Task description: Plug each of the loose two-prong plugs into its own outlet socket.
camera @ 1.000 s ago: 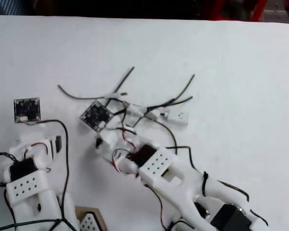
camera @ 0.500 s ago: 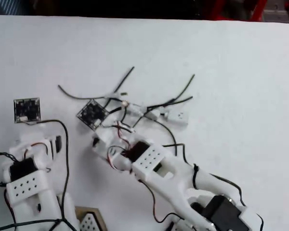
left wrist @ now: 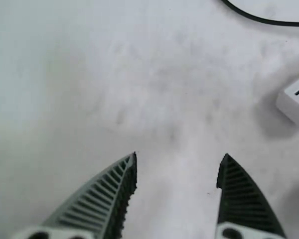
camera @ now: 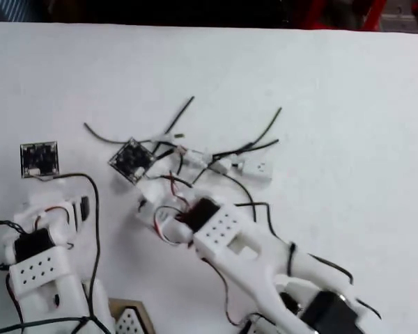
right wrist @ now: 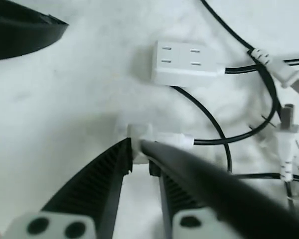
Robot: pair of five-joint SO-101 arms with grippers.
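White arms (camera: 245,252), black motors (camera: 32,245), ribbed dark fingers (left wrist: 240,199)

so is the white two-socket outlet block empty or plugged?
Empty: the white rectangular plastic outlet block shows both slot pairs bare, nothing seated.

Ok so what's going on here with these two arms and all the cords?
The right gripper is clamped on a small white plug with a black cord, down on the table, short of the white outlet block, whose slots show empty. Other loose plugs lie beside it. The left gripper hangs open over the table, holding nothing.
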